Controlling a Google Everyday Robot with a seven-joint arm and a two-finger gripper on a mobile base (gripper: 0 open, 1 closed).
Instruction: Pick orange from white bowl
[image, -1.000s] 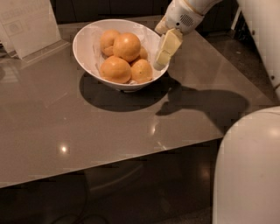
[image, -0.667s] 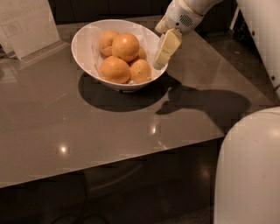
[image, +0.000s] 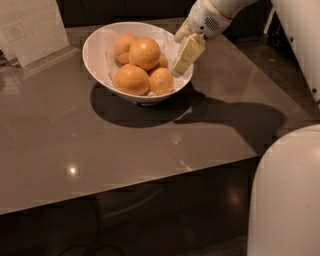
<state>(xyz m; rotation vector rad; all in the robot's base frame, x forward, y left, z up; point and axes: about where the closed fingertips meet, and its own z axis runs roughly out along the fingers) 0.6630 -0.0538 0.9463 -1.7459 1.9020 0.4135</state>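
The white bowl (image: 97, 55) stands on the grey table at the back and holds several oranges. The orange (image: 144, 52), the largest and roundest, sits on top of the pile in the middle. Smaller oranges lie around it: one at the back left (image: 123, 45), one at the front left (image: 131, 79) and one at the front right (image: 161, 80). My gripper (image: 183, 56) hangs tilted over the bowl's right rim, just right of the pile and close to the front right orange. It holds nothing that I can see.
A white sign card (image: 32, 27) in a clear stand sits at the table's back left. The table's front edge (image: 150, 180) runs across the lower middle. My white body (image: 287, 195) fills the lower right, and the arm comes in from the upper right.
My gripper has edged slightly left, further in over the bowl's right rim. The bowl and the oranges have not moved.
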